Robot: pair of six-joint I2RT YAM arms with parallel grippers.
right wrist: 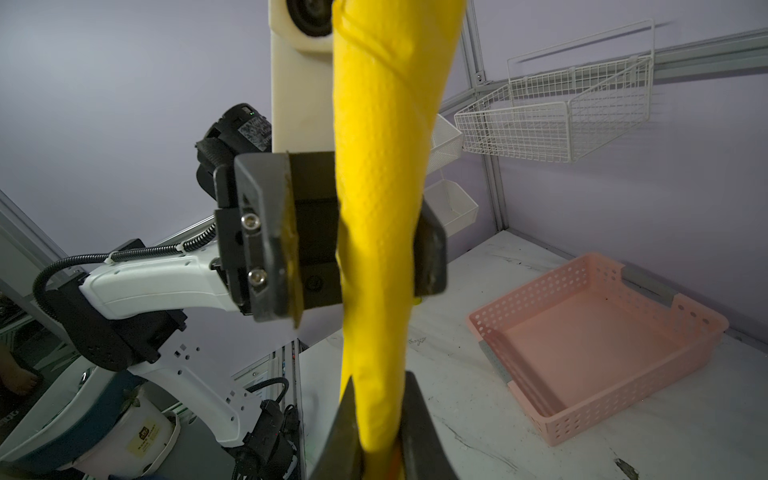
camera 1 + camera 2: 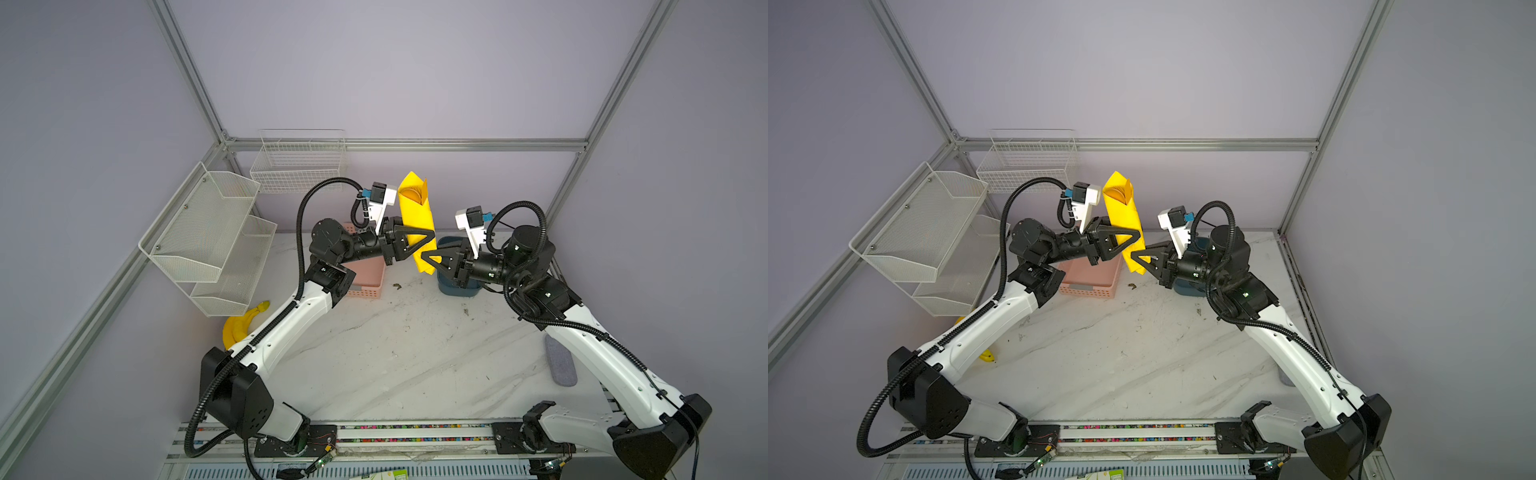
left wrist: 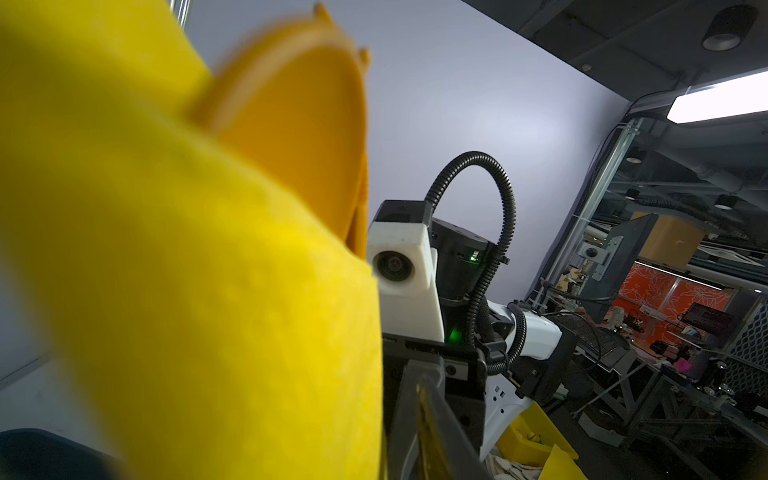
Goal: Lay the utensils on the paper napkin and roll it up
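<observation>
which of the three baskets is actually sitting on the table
The pink perforated plastic basket: it rests flat on the marble table. The white wire basket and the white mesh two-tier rack hang on the walls instead.

The near and middle tabletop [image 2: 395, 353] is bare, so I can sweep either arm low there. Farther back it gets tight. The pink basket [image 2: 368, 284] sits beneath my left wrist and the dark blue bin [image 2: 449, 287] beneath my right. The rolled paper napkin [image 2: 415, 212] stands upright in the air between them, barring the way across.

My left gripper [image 2: 424, 242] straddles it with a gap on one side, and my right gripper [image 2: 428, 259] pinches its lower end.

A mesh shelf [image 2: 208, 232] and a wire basket [image 2: 297, 166] crowd the far left corner. Bananas [image 2: 241, 328] lie beside my left arm, and a grey pad [image 2: 561, 361] lies at the right edge.
</observation>
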